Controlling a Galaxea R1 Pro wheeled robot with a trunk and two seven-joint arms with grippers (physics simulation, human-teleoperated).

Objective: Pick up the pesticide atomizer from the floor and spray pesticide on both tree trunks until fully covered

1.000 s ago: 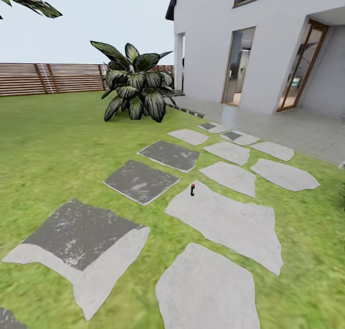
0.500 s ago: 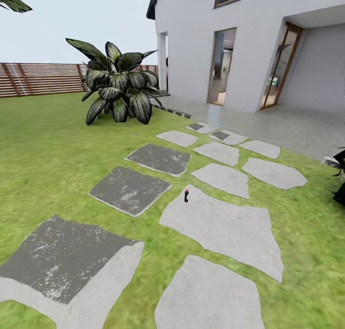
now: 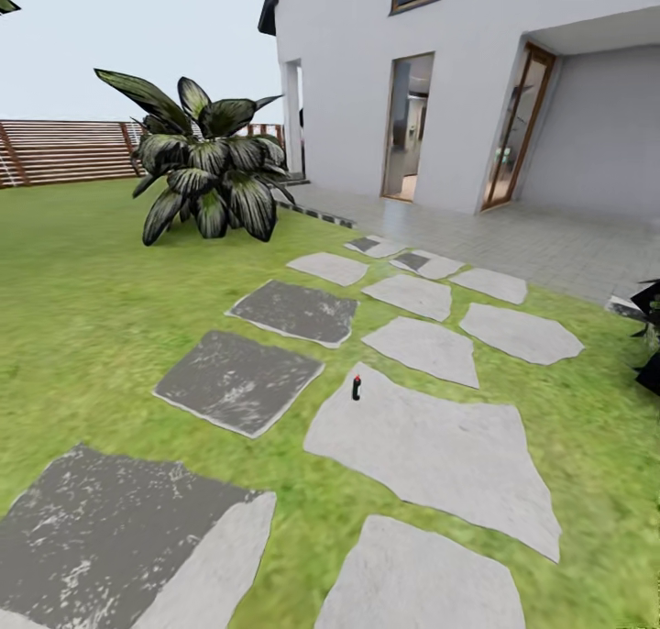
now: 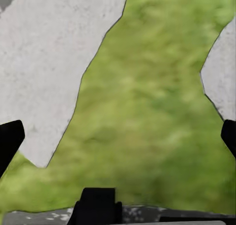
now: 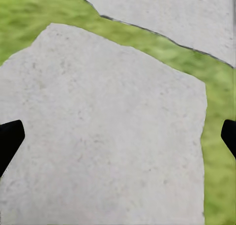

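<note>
- The atomizer (image 3: 356, 389) is seen upright on a pale stepping stone (image 3: 440, 450), near its edge
- The left fingers (image 4: 11, 139) are spread wide over grass (image 4: 147, 126)
- The right fingers (image 5: 10, 136) are spread wide over paving, nothing held

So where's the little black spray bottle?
In the head view, the pesticide atomizer stands upright mid-picture, by the far-left corner of a big pale stepping stone, beside the grass.

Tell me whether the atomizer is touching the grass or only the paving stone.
Apart from the grass. In the head view the pesticide atomizer stands upright on the pale stepping stone, near its edge, with a strip of bare stone between its base and the grass.
</note>
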